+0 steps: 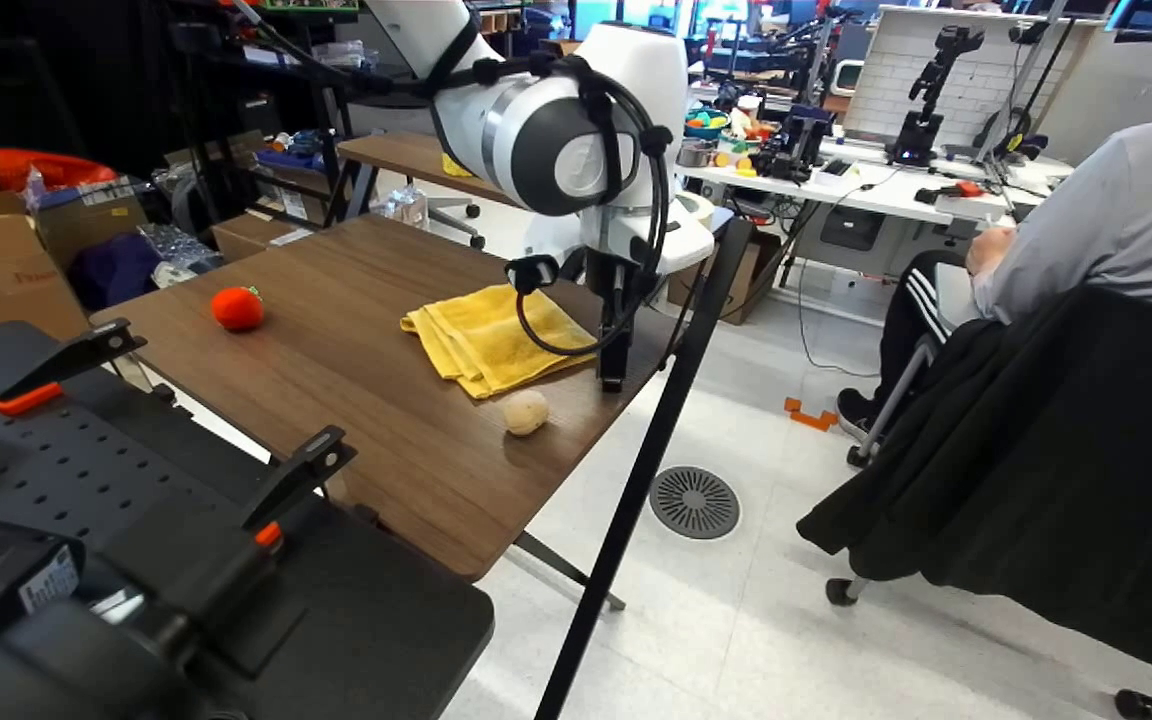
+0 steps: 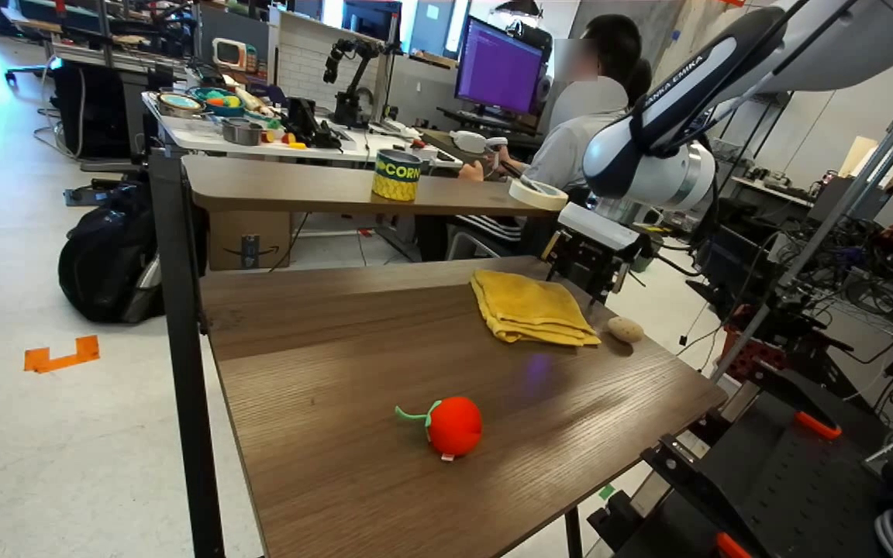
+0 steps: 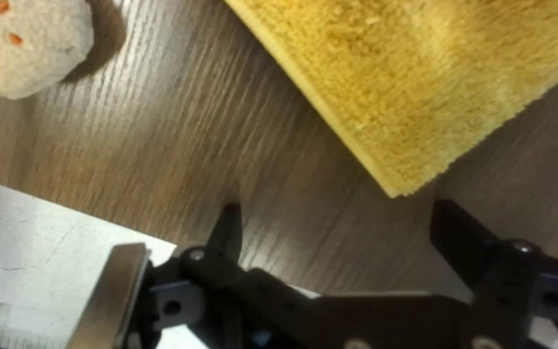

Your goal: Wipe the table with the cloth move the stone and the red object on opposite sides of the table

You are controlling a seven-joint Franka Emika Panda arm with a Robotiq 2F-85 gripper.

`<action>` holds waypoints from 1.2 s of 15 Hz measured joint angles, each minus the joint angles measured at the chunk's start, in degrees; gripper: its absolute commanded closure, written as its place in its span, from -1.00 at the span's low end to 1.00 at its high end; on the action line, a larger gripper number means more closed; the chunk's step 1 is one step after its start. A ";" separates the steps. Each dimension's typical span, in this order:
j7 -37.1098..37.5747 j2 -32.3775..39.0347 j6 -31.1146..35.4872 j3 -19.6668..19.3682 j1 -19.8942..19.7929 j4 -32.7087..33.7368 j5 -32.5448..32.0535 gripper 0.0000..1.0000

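Note:
The yellow cloth (image 1: 496,340) lies folded flat on the brown table (image 1: 356,400), and shows in an exterior view (image 2: 532,306). The pale stone (image 1: 526,412) sits beside it near the table edge, seen also in an exterior view (image 2: 625,329). The red object (image 1: 237,309), round with a green stem, lies apart from both, also in an exterior view (image 2: 454,426). My gripper (image 3: 337,207) is open and empty, pointing down close above the table. A cloth corner (image 3: 414,82) lies just ahead of the fingertips in the wrist view; the stone (image 3: 22,46) is at upper left, partly cut off.
A raised shelf (image 2: 284,186) with a corn can (image 2: 396,177) and a tape roll (image 2: 537,194) stands along one table side. A black post (image 1: 636,460) rises by the table edge. A black cart (image 1: 366,610) with clamps (image 1: 311,465) adjoins the table. A person sits nearby.

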 measured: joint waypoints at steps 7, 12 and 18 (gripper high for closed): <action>-4.43 -10.70 -3.44 3.73 0.21 -6.07 -0.12 -1.00; -5.49 -14.05 -6.33 4.54 3.59 -11.08 -1.05 -1.00; -5.46 -8.57 6.31 4.86 9.79 -13.69 -2.49 -1.00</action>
